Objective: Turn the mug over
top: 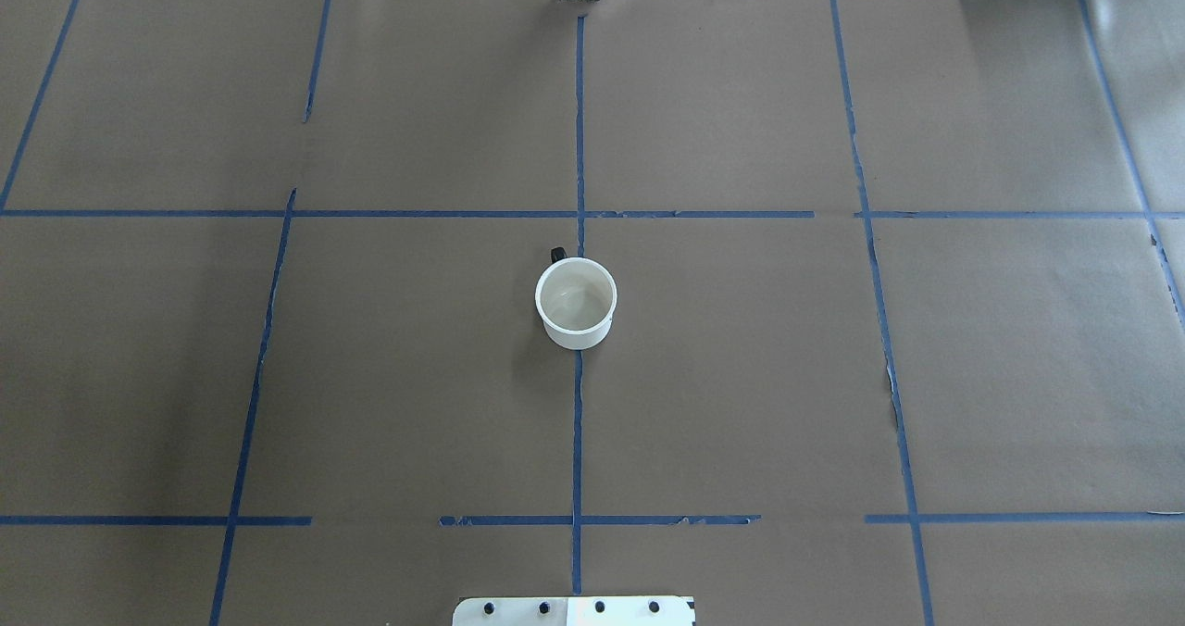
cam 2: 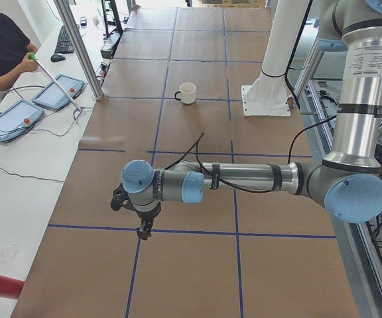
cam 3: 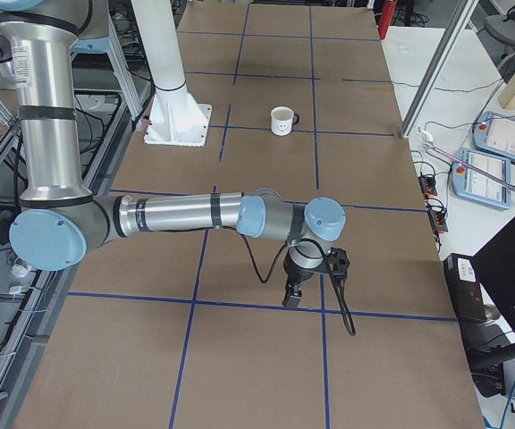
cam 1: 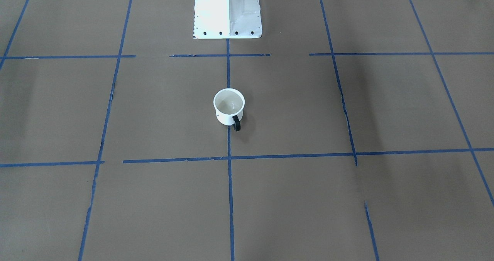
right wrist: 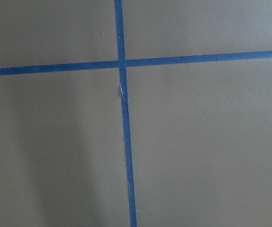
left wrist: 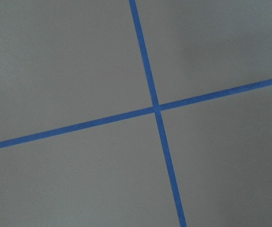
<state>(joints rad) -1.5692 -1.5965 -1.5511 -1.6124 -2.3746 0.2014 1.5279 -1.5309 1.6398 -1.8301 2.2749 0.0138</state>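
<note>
The small white mug stands upright with its mouth up on the brown paper at the table's middle, on a blue tape line. Its dark handle points away from the robot. It also shows in the overhead view, the left side view and the right side view, where a black smiley face shows. My left gripper hangs low over the table far from the mug, toward the table's left end. My right gripper does the same toward the right end. Both show only in side views, and both are open.
The white robot pedestal stands behind the mug. Blue tape lines cross the brown paper under both wrist cameras. A person with a stick and control tablets are beyond the table's far edge.
</note>
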